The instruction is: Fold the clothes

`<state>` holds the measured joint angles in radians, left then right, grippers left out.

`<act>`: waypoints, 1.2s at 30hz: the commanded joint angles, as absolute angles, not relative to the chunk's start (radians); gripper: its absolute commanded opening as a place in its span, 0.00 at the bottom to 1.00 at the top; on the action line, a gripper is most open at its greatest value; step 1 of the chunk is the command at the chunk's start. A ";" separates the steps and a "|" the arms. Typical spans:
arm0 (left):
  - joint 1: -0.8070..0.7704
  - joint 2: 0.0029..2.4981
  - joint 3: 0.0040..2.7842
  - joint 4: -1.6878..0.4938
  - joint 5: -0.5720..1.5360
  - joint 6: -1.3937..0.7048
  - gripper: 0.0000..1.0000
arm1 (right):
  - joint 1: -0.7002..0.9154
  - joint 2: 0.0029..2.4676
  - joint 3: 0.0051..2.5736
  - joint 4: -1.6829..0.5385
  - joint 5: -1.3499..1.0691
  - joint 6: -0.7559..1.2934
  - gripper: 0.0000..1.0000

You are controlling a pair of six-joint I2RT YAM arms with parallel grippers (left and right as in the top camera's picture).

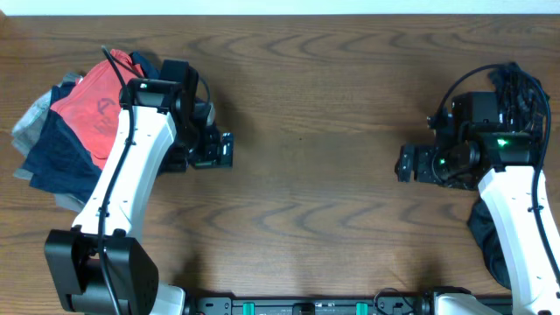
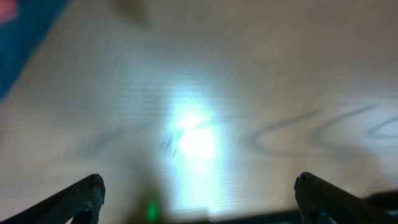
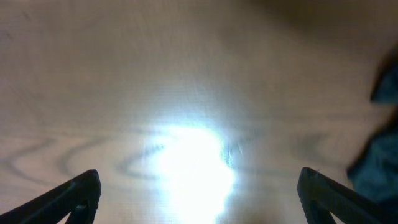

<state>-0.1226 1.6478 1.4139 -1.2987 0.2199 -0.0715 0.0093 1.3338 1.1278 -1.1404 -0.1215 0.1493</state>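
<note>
A crumpled pile of clothes (image 1: 74, 131) is seen at the upper left of the overhead view: soft red, navy and grey fabric in loose folds, laid on a table (image 1: 306, 79) of dark wood with wavy grain. Just right of it, the left gripper (image 1: 229, 150) is held over bare wood, its black jaws spread wide and empty. Further right, the right gripper (image 1: 402, 164) is likewise parted. A dark rumpled garment (image 1: 486, 238) is seen at the lower right.
</note>
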 commanded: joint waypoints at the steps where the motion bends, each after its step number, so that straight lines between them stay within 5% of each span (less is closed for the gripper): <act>1: -0.130 1.575 1.400 -1.343 0.170 -0.125 0.98 | 0.007 1.285 1.128 -1.179 -0.108 0.169 0.99; 14: -0.180 0.634 0.840 -0.752 0.089 -0.216 0.98 | 0.029 0.579 0.817 -0.857 -0.076 0.190 0.99; 23: -0.180 0.202 0.815 -0.891 0.089 -0.216 0.98 | 0.029 0.374 0.812 -1.011 -0.076 0.190 0.99; 36: -0.180 0.147 0.815 -1.002 0.088 -0.216 0.98 | 0.029 0.373 0.812 -1.186 -0.079 0.190 0.99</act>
<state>-0.1761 0.1505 0.8211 -0.9852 0.0975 -0.2100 0.0235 0.3767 0.8181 -1.1854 -0.0868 0.1791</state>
